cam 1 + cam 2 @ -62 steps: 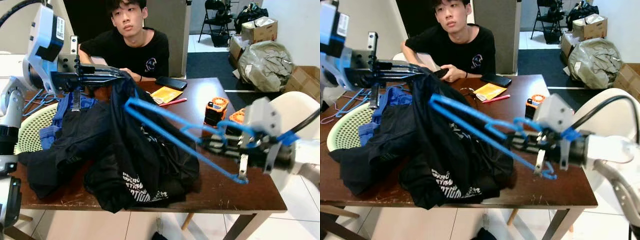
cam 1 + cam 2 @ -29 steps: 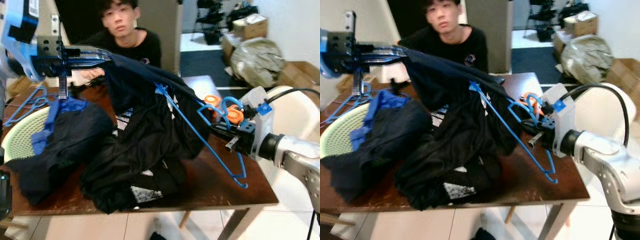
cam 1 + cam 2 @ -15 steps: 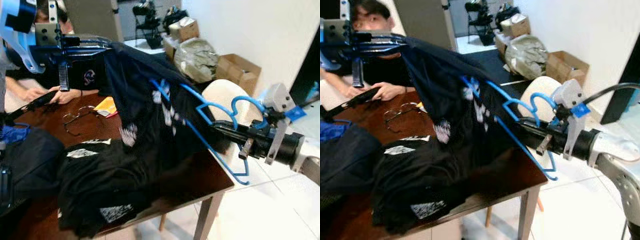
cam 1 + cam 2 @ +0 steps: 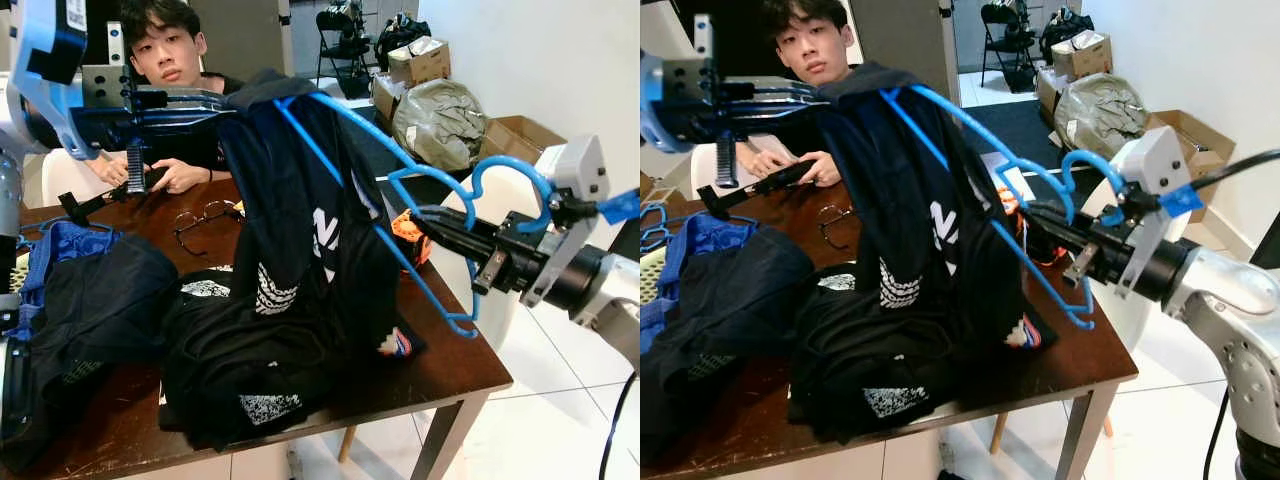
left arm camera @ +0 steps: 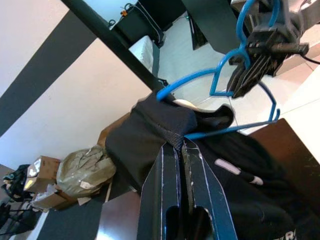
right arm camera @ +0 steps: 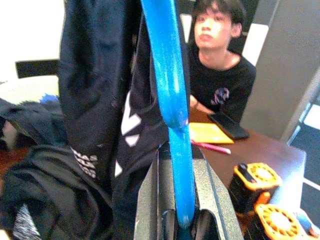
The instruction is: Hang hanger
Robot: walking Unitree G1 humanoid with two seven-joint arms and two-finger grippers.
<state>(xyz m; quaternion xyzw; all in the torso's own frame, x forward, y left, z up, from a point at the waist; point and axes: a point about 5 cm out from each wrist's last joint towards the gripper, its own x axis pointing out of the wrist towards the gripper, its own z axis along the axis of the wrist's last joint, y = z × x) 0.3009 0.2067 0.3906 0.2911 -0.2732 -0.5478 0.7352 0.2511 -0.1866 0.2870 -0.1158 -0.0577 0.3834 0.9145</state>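
Blue hanger (image 4: 400,190) clamped in right end effector (image 4: 432,222), far arm hidden under black shirt (image 4: 300,220), left end effector (image 5: 176,145) pinching collar

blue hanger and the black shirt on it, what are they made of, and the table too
Blue hanger: probably plastic, with thin, smooth, evenly coloured rods that catch a slight sheen. Black shirt: soft knit fabric, likely cotton or similar; it folds limply and carries white printed lettering. Table: dark brown wood or wood veneer, semi-gloss, with pale scuffs along its front edge.
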